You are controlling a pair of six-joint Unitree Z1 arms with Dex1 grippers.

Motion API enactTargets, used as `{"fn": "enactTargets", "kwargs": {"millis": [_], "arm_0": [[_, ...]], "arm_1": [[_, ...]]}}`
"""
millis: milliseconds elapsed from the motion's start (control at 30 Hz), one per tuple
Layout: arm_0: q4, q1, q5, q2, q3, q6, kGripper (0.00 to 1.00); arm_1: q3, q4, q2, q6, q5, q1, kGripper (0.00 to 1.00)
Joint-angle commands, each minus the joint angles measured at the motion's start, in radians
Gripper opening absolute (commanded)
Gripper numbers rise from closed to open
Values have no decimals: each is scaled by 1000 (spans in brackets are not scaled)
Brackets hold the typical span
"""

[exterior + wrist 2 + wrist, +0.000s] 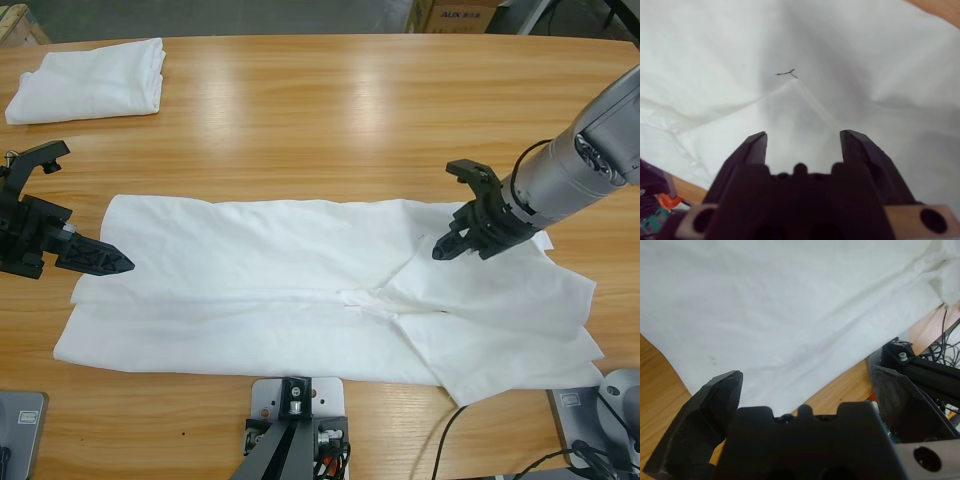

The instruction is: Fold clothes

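One T-shirt [300, 300] lay spread across the near middle of the worktop [330, 120]. A second, folded T-shirt [90, 78] sat at the far left corner, well apart from it. Left gripper [112, 263] was at the spread shirt's left edge. Right gripper [447, 238] was above its right part, near a diagonal fold [400, 268].

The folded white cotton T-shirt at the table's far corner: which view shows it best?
The high view: the folded white cotton T-shirt lies whole there on the long wooden table. Neither wrist view shows it; both look at the spread white T-shirt.
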Motion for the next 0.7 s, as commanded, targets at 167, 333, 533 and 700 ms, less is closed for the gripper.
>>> {"fn": "enactTargets", "kwargs": {"millis": [167,333,533,700], "arm_0": [[7,23,8,20,20,2,1000],[7,31,8,21,21,2,1000],[7,36,8,21,20,2,1000],[7,36,8,21,21,2,1000]], "arm_1": [[32,-34,77,14,18,8,629],[41,-42,59,-20,34,9,306],[41,-40,65,-33,47,8,0],[45,-44,61,-34,46,8,0]]}}
